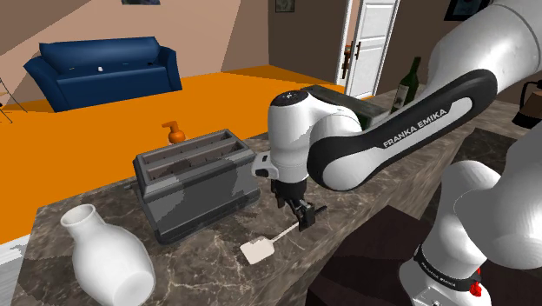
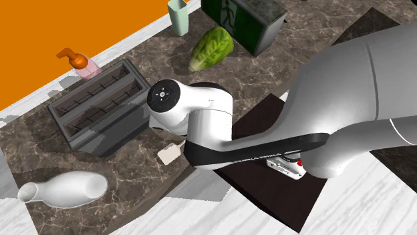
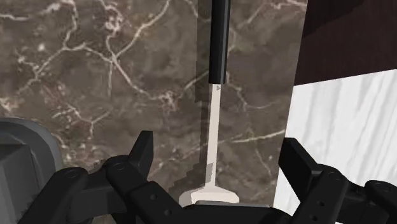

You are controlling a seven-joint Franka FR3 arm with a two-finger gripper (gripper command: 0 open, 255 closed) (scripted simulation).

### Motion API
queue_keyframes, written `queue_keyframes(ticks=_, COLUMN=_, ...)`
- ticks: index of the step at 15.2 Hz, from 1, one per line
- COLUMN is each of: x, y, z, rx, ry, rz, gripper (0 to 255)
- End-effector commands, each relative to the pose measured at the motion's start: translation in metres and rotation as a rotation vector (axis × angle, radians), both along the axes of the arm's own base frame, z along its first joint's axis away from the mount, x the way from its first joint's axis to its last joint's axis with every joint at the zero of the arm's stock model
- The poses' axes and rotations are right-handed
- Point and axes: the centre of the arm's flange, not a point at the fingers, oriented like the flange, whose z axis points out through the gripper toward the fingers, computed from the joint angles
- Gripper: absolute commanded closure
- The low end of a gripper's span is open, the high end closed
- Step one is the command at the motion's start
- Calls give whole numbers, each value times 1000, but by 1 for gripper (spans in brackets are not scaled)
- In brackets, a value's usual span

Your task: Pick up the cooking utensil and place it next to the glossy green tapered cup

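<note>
Shoulder view, gripper: the gripper (image 1: 304, 214) hangs low over the marble counter (image 1: 200, 265), tips pointing down.
Shoulder view, utensil: the spatula (image 1: 258, 251) lies flat on the counter. Its pale blade is just past the fingertips and its thin shaft runs back under them.
Shoulder view, neighbour: the grey toaster (image 1: 195, 182) stands near the fingers, on the side away from the counter's edge.
Second exterior view, utensil: the spatula's blade (image 2: 170, 154) peeks out beside the arm's white wrist.
Second exterior view, goal: the green cup (image 2: 178, 16) stands well apart from the fingers, beyond the toaster (image 2: 100, 107) and near a leafy green vegetable (image 2: 211, 48).
Wrist view, fingers: the fingers (image 3: 143, 153) stand wide apart and touch nothing.
Wrist view, utensil: the spatula (image 3: 215, 108) runs between the fingers, crossing their closing line about midway. The black handle is farther out ahead and the blade is close in by the palm.
Step in hand: descending to grasp, as I judge it.
How to do it well: come straight down and keep the shaft centred. Get the tips almost onto the counter, since the shaft is thin and lies flat. Closing a little nearer the handle would likely balance better.
</note>
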Motion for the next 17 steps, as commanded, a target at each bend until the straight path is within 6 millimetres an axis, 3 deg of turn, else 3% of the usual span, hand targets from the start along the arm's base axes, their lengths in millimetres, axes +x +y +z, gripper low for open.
queue_keyframes(ticks=1, x=-1, y=2, z=-11, rx=1, ry=-1, rz=12, gripper=0)
queue_keyframes(ticks=6, x=-2, y=1, z=-35, rx=1, ry=-1, rz=12, gripper=0)
queue_keyframes(ticks=13, x=-2, y=1, z=-35, rx=1, ry=-1, rz=12, gripper=0)
queue_keyframes(ticks=14, x=-2, y=1, z=-35, rx=1, ry=-1, rz=12, gripper=255)
queue_keyframes(ticks=17, x=-2, y=1, z=-35, rx=1, ry=-1, rz=12, gripper=255)
